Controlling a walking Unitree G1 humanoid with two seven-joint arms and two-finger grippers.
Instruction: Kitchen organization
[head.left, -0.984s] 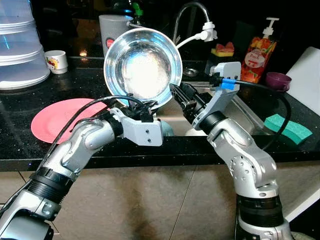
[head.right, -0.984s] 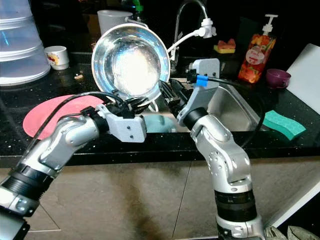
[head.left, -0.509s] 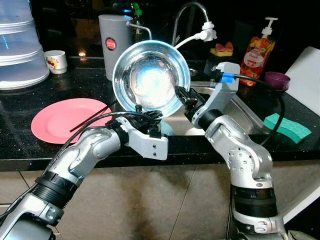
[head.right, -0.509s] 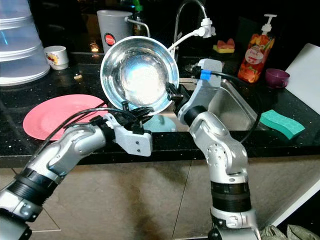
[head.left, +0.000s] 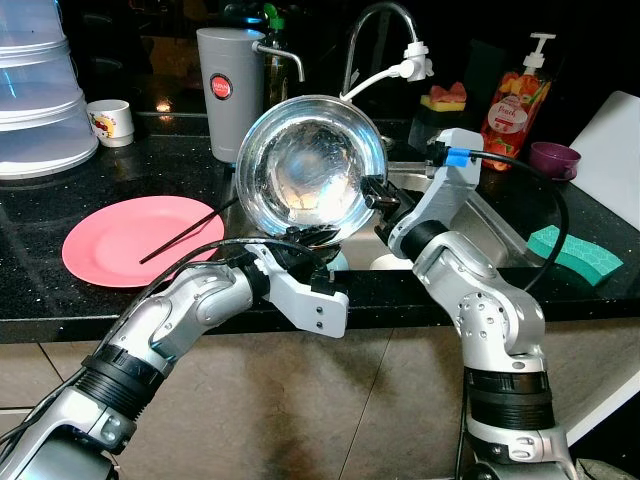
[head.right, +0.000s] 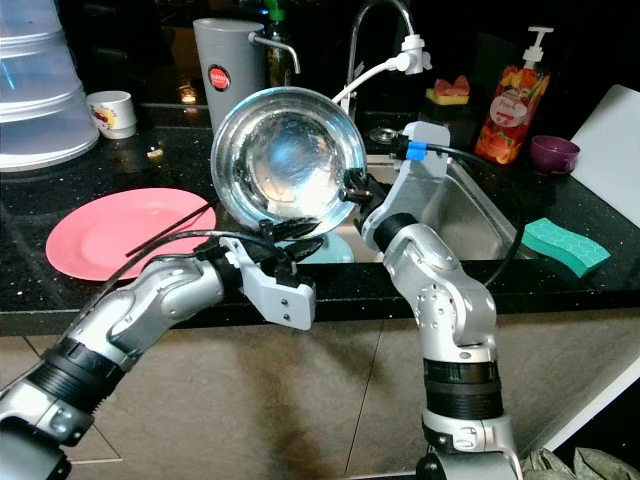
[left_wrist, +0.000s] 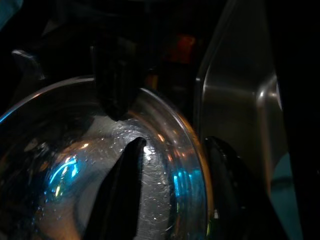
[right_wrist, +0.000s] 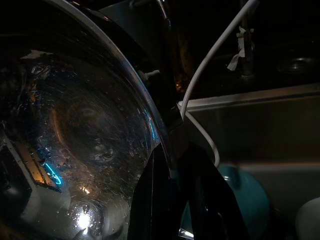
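On the far left of the black bench (head.left: 60, 310) sit clear plastic tubs (head.left: 40, 90) and a small white cup (head.left: 110, 122). Next comes a pink plate (head.left: 130, 240) with a dark stick (head.left: 185, 236) lying across it. A grey jug (head.left: 228, 92) stands behind. In the middle the shiny metal bowl (head.left: 312, 168) is up in the air, tipped on its side, above the sink (head.right: 470, 215) edge — the left tool (head.left: 312, 236) is open around its bottom rim and the right tool (head.left: 377, 193) pinches its right rim. Farther right are a soap bottle (head.left: 520, 100), a purple cup (head.left: 556, 160) and a green sponge (head.left: 575, 255).
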